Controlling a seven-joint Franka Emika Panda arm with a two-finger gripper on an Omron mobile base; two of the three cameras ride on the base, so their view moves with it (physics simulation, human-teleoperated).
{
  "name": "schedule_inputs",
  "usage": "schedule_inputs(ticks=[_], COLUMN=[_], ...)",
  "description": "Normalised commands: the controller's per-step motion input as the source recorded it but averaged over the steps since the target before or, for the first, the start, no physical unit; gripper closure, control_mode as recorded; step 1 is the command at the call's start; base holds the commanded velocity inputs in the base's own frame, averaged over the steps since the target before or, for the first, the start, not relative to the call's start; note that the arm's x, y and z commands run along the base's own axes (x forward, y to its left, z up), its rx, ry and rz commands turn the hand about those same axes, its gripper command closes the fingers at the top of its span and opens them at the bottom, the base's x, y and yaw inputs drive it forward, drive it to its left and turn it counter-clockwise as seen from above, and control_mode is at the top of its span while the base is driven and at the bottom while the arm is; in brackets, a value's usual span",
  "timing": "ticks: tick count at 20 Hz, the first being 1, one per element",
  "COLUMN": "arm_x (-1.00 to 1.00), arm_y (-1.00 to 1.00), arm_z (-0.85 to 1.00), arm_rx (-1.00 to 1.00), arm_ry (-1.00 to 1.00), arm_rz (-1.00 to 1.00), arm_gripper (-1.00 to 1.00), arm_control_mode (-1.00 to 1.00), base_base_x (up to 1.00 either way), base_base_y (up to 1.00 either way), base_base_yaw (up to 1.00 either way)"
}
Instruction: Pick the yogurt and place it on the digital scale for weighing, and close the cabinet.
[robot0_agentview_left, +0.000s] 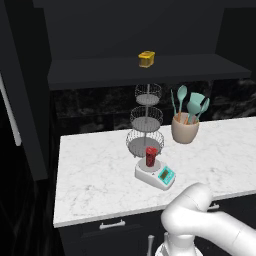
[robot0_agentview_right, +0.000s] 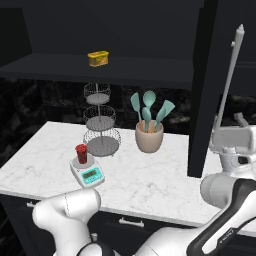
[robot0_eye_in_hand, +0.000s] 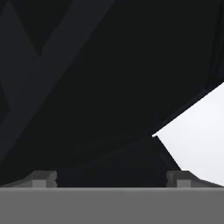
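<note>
Jaws spread, empty, facing a dark panel at the right cabinet door (robot0_agentview_right: 202, 95). Yogurt (robot0_agentview_left: 151, 156) already upright on digital scale (robot0_agentview_left: 155, 174), on the table (robot0_agentview_left: 95, 175). Placing looks done; closing step in hand. Next: push both open doors shut, right one first.

The white marble desk (robot0_agentview_left: 95, 175) crosses the middle of the left base view. Directly on it stand the digital scale (robot0_agentview_left: 155, 174) near the centre, the tiered wire basket stand (robot0_agentview_left: 145, 120) just behind it, and a beige utensil holder (robot0_agentview_left: 185, 128) to the right. Above, the dark shelf (robot0_agentview_left: 100, 70) carries a squat yellow container (robot0_agentview_left: 146, 59).
</note>
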Motion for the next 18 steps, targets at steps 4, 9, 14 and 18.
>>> schedule_inputs(ticks=[4,9,14,18], arm_x=[-0.01,0.0,-0.02,0.0], arm_y=[0.74,1.0,1.0,0.97], arm_z=[0.49,0.56,0.56,0.47], arm_rx=[-0.1,-0.15,-0.17,-0.2], arm_ry=[-0.14,-0.12,0.0,0.26], arm_rz=[0.21,0.14,0.05,-0.02], arm_gripper=[-1.0,-1.0,-1.0,-1.0], arm_control_mode=[-1.0,-1.0,-1.0,-1.0], base_base_x=[0.0,0.0,0.0,0.0], base_base_y=[0.0,0.0,0.0,0.0], base_base_yaw=[0.0,0.0,0.0,0.0])
